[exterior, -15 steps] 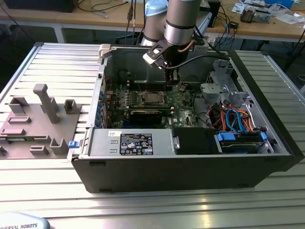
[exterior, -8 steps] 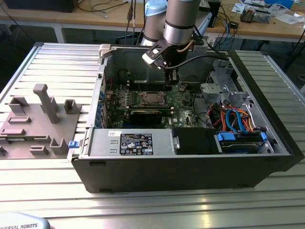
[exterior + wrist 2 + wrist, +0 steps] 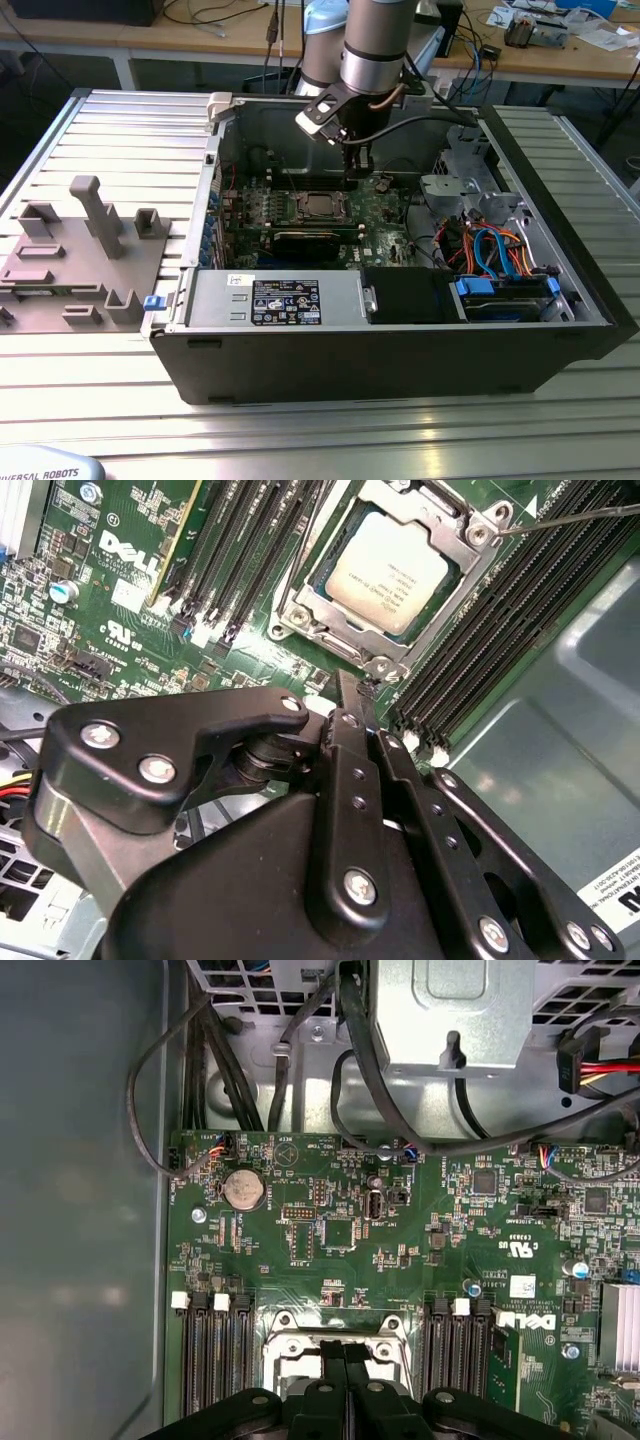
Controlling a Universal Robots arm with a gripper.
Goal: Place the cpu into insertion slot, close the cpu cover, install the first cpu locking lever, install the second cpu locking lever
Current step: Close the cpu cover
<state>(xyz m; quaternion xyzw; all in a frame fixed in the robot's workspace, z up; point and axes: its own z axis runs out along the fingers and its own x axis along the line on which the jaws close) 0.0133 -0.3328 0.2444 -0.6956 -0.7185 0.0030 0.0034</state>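
The cpu (image 3: 385, 570) lies flat in the insertion slot (image 3: 290, 1335) on the green motherboard (image 3: 330, 1230), silvery top face up. The cpu cover (image 3: 318, 622), a silvery frame, lies down around the chip. A thin locking lever (image 3: 570, 515) sticks out from the socket's corner across the memory slots. My gripper (image 3: 352, 685) is shut with nothing between its fingers (image 3: 330, 1360), its tips just off one edge of the socket. In the exterior view the gripper (image 3: 355, 178) hangs inside the black case, to the exterior view's right of the cpu (image 3: 318, 207).
The open case (image 3: 400, 340) lies on a slatted metal table. Memory slots (image 3: 500, 610) flank the socket. Black cables (image 3: 360, 1070) and a metal bracket run over the board's right side. Drives with blue and orange cables (image 3: 500, 255) fill the case's right end. Grey fixtures (image 3: 90, 250) stand left.
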